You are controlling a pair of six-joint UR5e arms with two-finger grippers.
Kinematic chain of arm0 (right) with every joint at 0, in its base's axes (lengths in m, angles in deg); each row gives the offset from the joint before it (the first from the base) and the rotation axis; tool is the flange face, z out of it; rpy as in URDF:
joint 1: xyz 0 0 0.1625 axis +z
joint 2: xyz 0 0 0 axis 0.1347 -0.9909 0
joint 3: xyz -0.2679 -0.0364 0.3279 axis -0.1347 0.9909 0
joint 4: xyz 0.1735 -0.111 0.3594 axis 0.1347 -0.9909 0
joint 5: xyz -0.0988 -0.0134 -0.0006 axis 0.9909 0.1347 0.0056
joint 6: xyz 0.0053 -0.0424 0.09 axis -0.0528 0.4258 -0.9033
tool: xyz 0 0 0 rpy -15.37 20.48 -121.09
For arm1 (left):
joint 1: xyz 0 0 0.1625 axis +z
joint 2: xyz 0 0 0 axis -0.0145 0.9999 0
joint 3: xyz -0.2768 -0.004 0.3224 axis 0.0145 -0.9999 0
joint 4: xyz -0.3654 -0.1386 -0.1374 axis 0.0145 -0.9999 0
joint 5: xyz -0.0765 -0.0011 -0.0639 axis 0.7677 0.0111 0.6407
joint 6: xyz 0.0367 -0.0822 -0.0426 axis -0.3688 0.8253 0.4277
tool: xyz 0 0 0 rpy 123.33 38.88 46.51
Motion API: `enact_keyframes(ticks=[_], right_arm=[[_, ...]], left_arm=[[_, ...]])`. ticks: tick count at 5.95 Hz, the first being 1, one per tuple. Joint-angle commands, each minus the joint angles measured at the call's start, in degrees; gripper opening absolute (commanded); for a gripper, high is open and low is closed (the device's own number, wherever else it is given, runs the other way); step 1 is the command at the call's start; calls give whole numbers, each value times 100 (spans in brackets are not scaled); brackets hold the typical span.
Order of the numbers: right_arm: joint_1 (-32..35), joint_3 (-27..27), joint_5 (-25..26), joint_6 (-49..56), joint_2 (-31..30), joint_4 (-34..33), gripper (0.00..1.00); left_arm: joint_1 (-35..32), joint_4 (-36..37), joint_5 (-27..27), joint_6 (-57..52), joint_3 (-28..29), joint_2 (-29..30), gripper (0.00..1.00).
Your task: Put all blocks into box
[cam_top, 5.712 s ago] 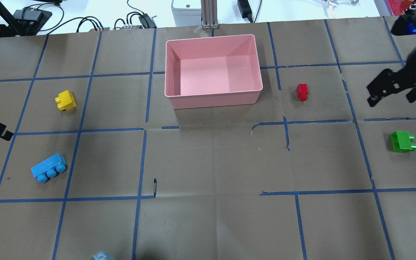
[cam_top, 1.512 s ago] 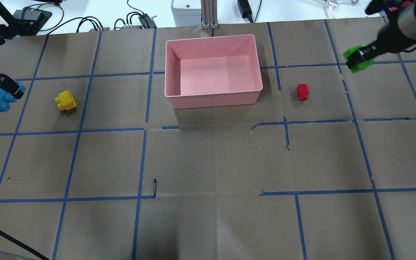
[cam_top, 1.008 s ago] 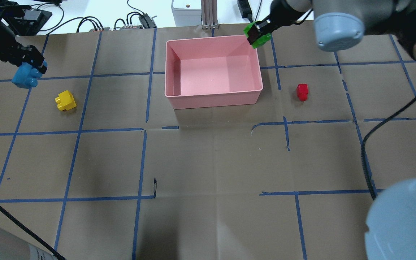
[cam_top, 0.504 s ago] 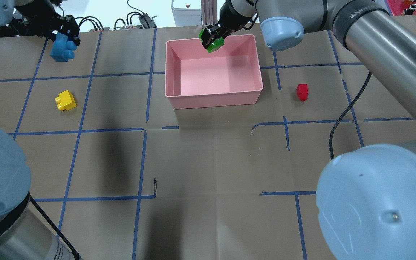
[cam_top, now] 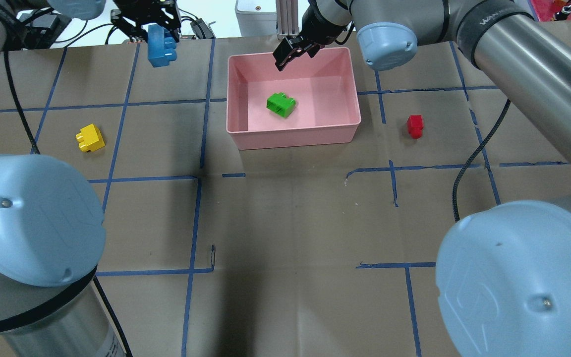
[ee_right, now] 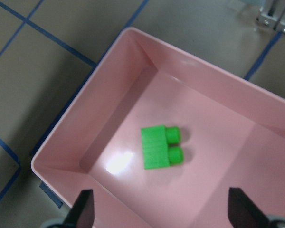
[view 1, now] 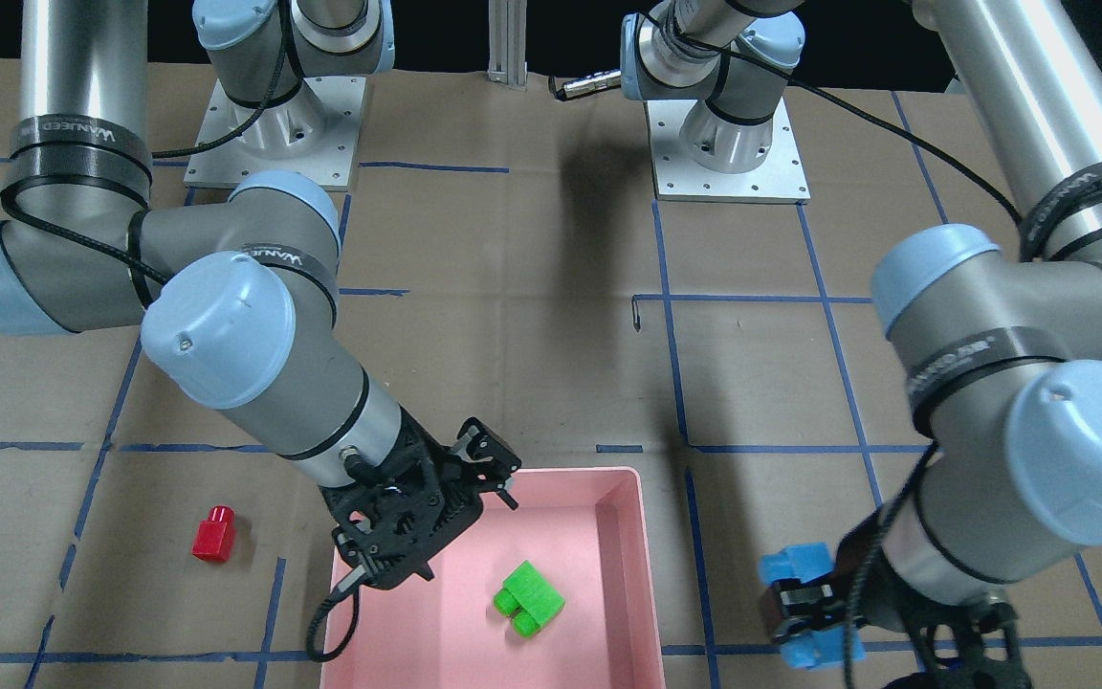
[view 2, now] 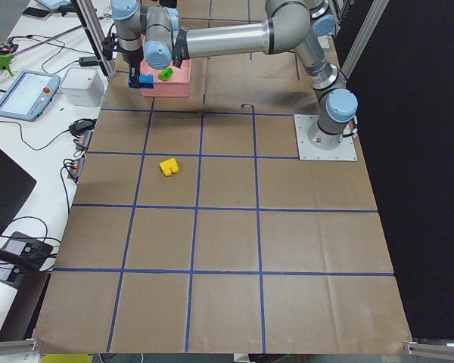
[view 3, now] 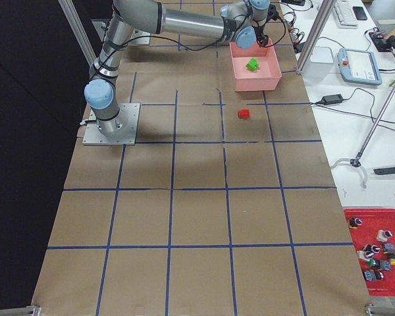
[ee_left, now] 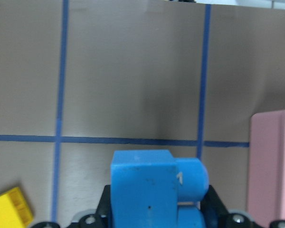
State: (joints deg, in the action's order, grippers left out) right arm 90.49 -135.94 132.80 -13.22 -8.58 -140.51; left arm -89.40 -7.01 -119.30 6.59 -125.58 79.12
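You are looking at a brown paper surface (cam_top: 290, 223) crossed by blue tape lines (cam_top: 194, 223), with a shallow pink box (cam_top: 290, 140) sitting on it toward the edge farthest from the robot. The right gripper (cam_top: 295, 55) is hanging above the box, and its jaws are standing spread with nothing between them. Below it, the green two-stud brick (cam_top: 280, 104) is lying on its side on the box floor, near the middle and touching no wall. The left gripper (cam_top: 156, 30) is hovering above the surface on the robot's left of the box, and its jaws are pinching the light-blue brick (cam_top: 158, 49), which is hanging under them with its studs pointing toward the box. In the left wrist view the pink rim is showing only at the right edge, so the blue brick is beside the box and not over it. The yellow two-stud brick (cam_top: 89, 138) is lying on the surface well to the left of the box. The small red one-stud brick (cam_top: 415, 125) is lying on the surface to the right of the box, near it but apart from its wall.
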Motion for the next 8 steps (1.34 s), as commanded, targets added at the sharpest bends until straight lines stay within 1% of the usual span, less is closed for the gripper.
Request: enact_keyframes(ticks=[1,2,3,4,5,6,7,8], right_arm=[[-660,-90,1169,424,-724,997,100],[-1022,-195,2030,418,-1060,1008,100],[-1312,-457,2517,392,-1159,947,100],[-1455,-947,2670,375,-1177,372,100],[-1456,-1630,2689,287,-1169,-895,99],[-1456,-2185,2663,-401,-1099,-1238,99],[-1447,-2556,2663,-817,-1011,-1816,99],[-1421,-2882,2628,-1099,-645,-2631,99]], left_arm=[[-859,163,-495,937,115,178,18],[-1325,217,-734,1445,133,309,18],[-1521,687,-736,1746,72,563,18],[-1566,961,-693,1740,71,870,18],[-1541,973,-623,1627,71,917,19],[-1540,973,-631,1574,19,882,56],[-1540,895,-674,1573,19,769,98],[-1514,659,-701,1573,54,567,99]])
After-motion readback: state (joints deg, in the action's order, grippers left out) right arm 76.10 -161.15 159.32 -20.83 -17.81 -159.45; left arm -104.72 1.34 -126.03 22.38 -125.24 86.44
